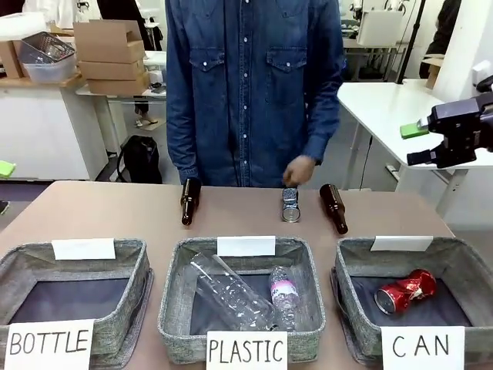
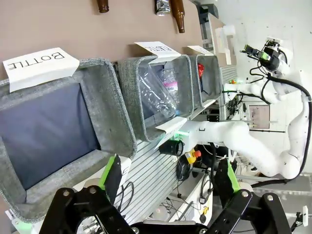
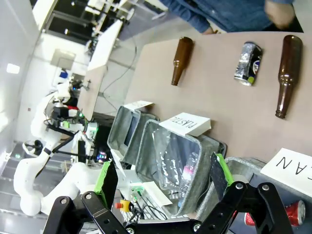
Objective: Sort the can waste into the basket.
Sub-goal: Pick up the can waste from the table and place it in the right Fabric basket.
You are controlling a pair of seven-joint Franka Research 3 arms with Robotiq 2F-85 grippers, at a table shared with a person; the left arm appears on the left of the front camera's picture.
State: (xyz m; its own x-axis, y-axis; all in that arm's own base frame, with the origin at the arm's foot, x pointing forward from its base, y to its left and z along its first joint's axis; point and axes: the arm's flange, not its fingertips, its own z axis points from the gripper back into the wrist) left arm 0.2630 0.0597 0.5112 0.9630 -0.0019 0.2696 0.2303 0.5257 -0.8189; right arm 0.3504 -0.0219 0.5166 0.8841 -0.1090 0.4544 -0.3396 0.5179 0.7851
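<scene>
My left gripper (image 2: 169, 176) has its jaws spread wide, with nothing between the green pads. My right gripper (image 1: 416, 145) is just as spread and empty, raised off the table (image 1: 100, 208) at about two o'clock.

The red can (image 1: 406, 290) is glossy thin metal with white marks, crumpled along its body. It lies on its side on the dark, smooth floor of the basket (image 1: 466, 266) at five o'clock. That basket is square with rounded corners and soft grey woven-fabric walls. A white paper sign handwritten "CAN" stands against its near wall.

The silver can (image 1: 290, 205) is dented, with dark and green print, and lies on the bare brown tabletop at twelve o'clock, near the far edge. It rests between two brown glass bottles (image 1: 190, 200) lying on their sides, closer to the one at its three o'clock and apart from both. The person's hand (image 1: 299, 169) hovers at the can's twelve o'clock, blurred and apart from it.

The middle basket (image 1: 173, 308), signed "PLASTIC", holds clear ribbed plastic bottles (image 1: 231, 293).
</scene>
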